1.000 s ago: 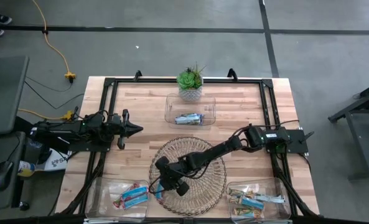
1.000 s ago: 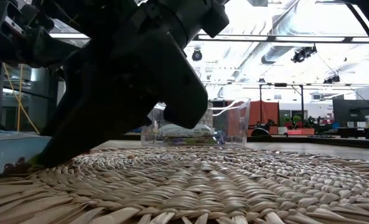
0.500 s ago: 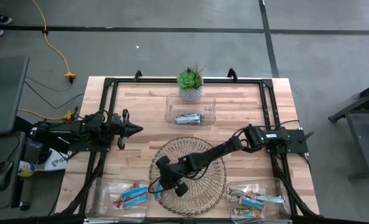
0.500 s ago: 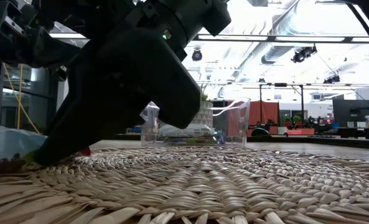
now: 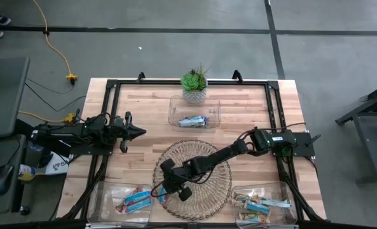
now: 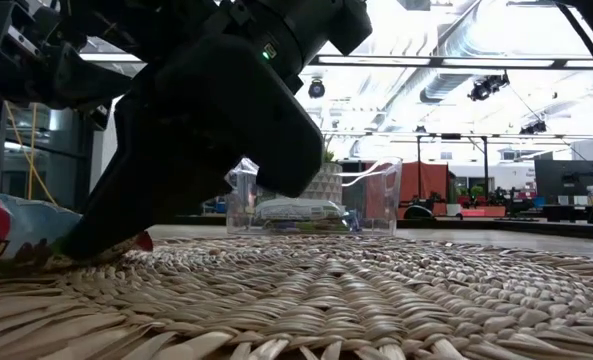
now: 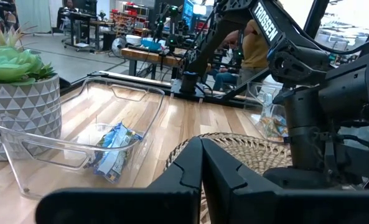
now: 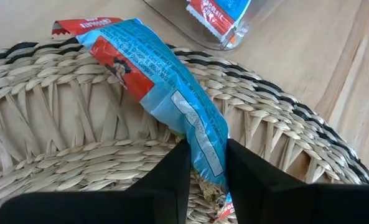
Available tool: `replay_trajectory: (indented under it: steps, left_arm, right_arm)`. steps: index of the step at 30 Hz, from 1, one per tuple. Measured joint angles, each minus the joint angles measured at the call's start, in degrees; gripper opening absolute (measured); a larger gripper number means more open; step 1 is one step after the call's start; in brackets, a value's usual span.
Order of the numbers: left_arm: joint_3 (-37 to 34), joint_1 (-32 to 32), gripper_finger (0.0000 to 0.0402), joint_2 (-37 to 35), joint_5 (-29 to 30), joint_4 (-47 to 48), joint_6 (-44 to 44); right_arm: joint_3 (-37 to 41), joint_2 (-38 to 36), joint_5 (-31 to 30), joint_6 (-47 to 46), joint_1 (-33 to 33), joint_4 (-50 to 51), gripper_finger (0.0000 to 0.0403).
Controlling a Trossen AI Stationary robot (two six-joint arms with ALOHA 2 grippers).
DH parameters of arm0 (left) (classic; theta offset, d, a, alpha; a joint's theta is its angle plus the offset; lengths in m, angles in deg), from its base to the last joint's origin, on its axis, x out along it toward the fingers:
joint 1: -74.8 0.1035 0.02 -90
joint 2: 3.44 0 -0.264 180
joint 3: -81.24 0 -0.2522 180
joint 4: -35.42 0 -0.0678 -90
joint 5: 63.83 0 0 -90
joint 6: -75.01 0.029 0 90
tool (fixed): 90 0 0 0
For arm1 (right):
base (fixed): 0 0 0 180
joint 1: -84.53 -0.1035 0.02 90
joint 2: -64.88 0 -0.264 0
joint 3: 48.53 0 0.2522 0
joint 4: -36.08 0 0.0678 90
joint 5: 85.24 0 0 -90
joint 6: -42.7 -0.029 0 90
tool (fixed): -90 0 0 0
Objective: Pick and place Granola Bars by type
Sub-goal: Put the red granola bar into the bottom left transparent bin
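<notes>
— Bar? Blue granola bar [image 8: 172, 93] lying on the wicker tray [image 8: 66, 149] at its near-left rim, pinched at one end between the right gripper [image 8: 204, 163] fingers.

— Handling? Probably light, crinkly, slick wrapper; better gripped across the body.

— Surroundings? Wooden worktop [image 5: 143, 108], clear bins [image 5: 194, 113], open workshop behind. Left gripper [image 5: 136, 132] parked left, pressed together.

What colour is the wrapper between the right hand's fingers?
Bright blue wrapper with red and white; right wrist view.
</notes>
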Motion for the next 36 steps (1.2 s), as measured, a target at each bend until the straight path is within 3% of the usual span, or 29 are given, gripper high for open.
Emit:
replay_trajectory:
  steps: [15,28,36]
  left_arm:
    - [-0.01,0.00,0.0001,0.02,-0.02,0.00,0.02]
    - [0.00,0.00,0.0001,0.02,-0.04,0.00,0.02]
    - [0.01,0.02,0.0001,0.07,-0.12,0.02,0.02]
  right_arm:
    - [0.08,-4.02,-1.45,-0.34,-2.50,-0.87,0.0077]
    - [0.05,-7.92,5.51,-12.50,-5.09,-7.31,0.0077]
    - [0.01,-8.68,10.64,-22.80,-5.31,-19.87,0.0077]
